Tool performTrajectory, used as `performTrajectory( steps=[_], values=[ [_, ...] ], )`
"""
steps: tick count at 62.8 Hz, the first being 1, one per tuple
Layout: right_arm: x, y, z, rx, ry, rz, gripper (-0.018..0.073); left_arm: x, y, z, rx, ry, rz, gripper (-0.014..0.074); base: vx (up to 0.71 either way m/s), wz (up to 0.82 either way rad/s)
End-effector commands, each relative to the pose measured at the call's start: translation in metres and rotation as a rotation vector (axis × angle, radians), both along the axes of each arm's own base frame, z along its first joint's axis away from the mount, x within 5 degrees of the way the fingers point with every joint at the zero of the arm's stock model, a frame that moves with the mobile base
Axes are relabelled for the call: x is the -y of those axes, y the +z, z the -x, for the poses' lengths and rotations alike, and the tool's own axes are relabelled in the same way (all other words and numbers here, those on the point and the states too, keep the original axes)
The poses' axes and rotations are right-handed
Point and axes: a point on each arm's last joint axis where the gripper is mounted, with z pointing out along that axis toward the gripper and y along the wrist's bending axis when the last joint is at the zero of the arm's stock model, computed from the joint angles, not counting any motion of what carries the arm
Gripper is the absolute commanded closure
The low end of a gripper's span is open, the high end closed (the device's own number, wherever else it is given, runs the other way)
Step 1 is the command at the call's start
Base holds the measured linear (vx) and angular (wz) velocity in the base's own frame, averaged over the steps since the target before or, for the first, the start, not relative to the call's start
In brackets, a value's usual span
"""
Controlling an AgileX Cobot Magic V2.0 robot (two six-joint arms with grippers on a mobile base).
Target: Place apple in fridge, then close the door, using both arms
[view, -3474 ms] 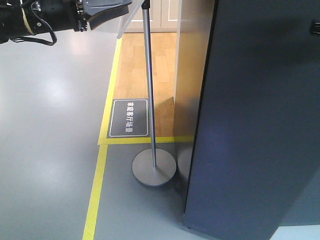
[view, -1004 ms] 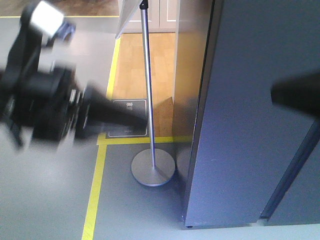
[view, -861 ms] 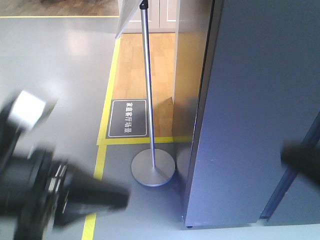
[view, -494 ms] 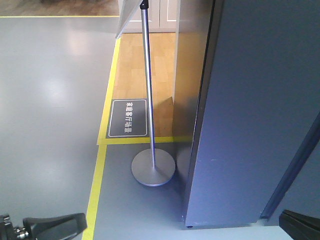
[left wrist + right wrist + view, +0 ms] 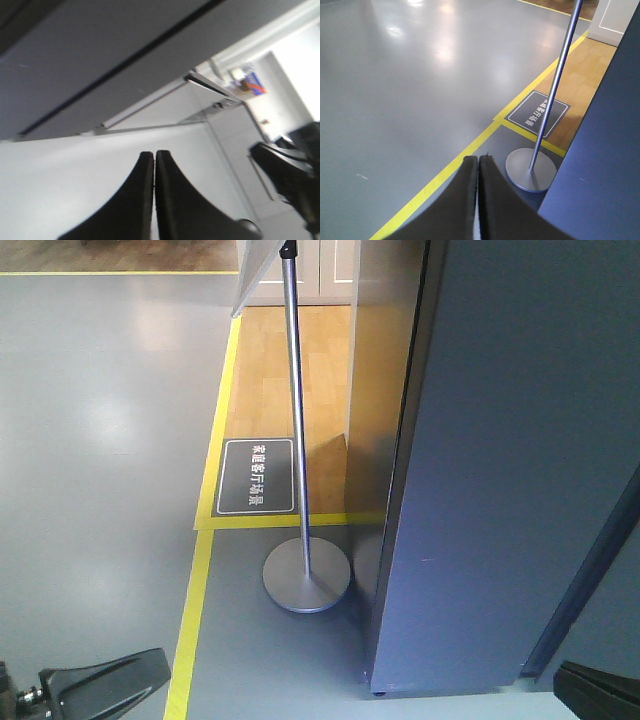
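Both grippers, left (image 5: 154,200) and right (image 5: 479,200), pressed together; fridge (image 5: 510,460) stands upright, seemingly closed

The fridge (image 5: 510,460) stands upright on the grey floor as a tall dark grey block filling the right of the front view, its flat outer face plain and matte. In the right wrist view its dark side (image 5: 605,150) rises at the right edge. No white interior shows, and the apple is out of sight.
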Motion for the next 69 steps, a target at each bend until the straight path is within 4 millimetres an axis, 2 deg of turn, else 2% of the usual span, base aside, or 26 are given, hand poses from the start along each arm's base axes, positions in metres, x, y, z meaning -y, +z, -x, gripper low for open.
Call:
performTrajectory(
  steps=[1, 10, 23, 29, 34, 45, 53, 58, 69],
  values=[
    [0.000, 0.012, -0.002, 0.045, -0.015, -0.049, 0.0563, 0.007, 0.016, 0.004, 0.011, -0.081, 0.130, 0.0604, 0.00, 0.00],
    [0.000, 0.012, -0.002, 0.045, -0.015, -0.049, 0.0563, 0.009, 0.021, 0.009, 0.017, -0.137, 0.195, 0.0604, 0.00, 0.00],
    [0.000, 0.012, -0.002, 0.045, -0.015, -0.049, 0.0563, 0.000, 0.037, -0.004, -0.060, 0.027, 0.473, 0.0604, 0.00, 0.00],
    [0.000, 0.012, -0.002, 0.045, -0.015, -0.049, 0.0563, -0.001, 0.038, -0.005, -0.027, 0.048, 0.477, 0.0604, 0.00, 0.00],
    [0.000, 0.012, -0.002, 0.045, -0.015, -0.049, 0.0563, -0.003, 0.036, -0.007, 0.116, 0.076, 0.339, 0.0604, 0.00, 0.00],
    [0.000, 0.012, -0.002, 0.045, -0.015, -0.049, 0.0563, -0.018, 0.021, -0.019, 0.508, 0.260, -0.156, 0.0604, 0.00, 0.00],
    [0.000, 0.012, -0.002, 0.045, -0.015, -0.049, 0.0563, -0.035, -0.001, -0.024, 0.517, 0.398, -0.433, 0.0604, 0.00, 0.00],
    [0.000, 0.012, -0.002, 0.045, -0.015, -0.049, 0.0563, -0.042, -0.014, -0.019, 0.528, 0.400, -0.585, 0.0604, 0.00, 0.00],
    [0.000, 0.012, -0.002, 0.045, -0.015, -0.049, 0.0563, -0.053, -0.029, 0.005, 0.620, 0.428, -0.633, 0.0604, 0.00, 0.00]
  ],
)
